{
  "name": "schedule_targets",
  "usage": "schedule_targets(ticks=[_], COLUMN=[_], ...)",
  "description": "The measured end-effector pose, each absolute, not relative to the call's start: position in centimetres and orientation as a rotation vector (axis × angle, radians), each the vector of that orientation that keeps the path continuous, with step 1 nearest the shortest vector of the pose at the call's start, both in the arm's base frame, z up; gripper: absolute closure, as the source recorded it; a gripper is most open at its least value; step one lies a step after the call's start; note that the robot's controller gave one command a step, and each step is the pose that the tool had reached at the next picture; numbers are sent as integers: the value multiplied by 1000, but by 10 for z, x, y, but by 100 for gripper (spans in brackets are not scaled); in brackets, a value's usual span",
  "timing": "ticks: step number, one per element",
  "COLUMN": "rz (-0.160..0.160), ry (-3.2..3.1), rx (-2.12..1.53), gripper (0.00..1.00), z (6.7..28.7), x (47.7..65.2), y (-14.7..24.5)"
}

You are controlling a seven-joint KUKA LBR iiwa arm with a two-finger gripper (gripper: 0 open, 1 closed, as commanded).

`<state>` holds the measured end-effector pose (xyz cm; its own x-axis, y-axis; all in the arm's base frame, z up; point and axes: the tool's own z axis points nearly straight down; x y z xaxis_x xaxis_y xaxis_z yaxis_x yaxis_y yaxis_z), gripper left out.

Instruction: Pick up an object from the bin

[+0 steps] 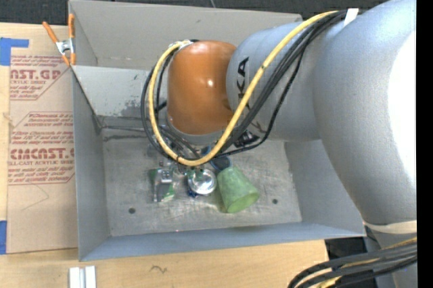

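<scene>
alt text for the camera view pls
A robot arm with an orange wrist cover reaches down into a grey metal bin. Below it on the floor lie a pale green cup and a small shiny round thing beside it.

The arm [338,97] reaches in from the right over the bin [91,165], and its tool [164,184] hangs low over the middle of the floor, nearer the front wall than the back. Just right of the tool lies a small round piece [201,182]. A cup [237,190] lies just beside that piece, on its right.
</scene>
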<state>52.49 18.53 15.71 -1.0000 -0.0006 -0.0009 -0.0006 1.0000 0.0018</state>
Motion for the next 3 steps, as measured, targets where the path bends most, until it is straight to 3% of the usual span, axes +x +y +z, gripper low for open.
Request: schedule_targets(ticks=[1, 2, 3], rz=[2, 6, -1], ry=[3127, 3128, 3088], rx=[-255, -260, -523], gripper=[0, 100, 100], z=[75, 78, 243], x=[538, 538, 532], y=[143, 146, 91])
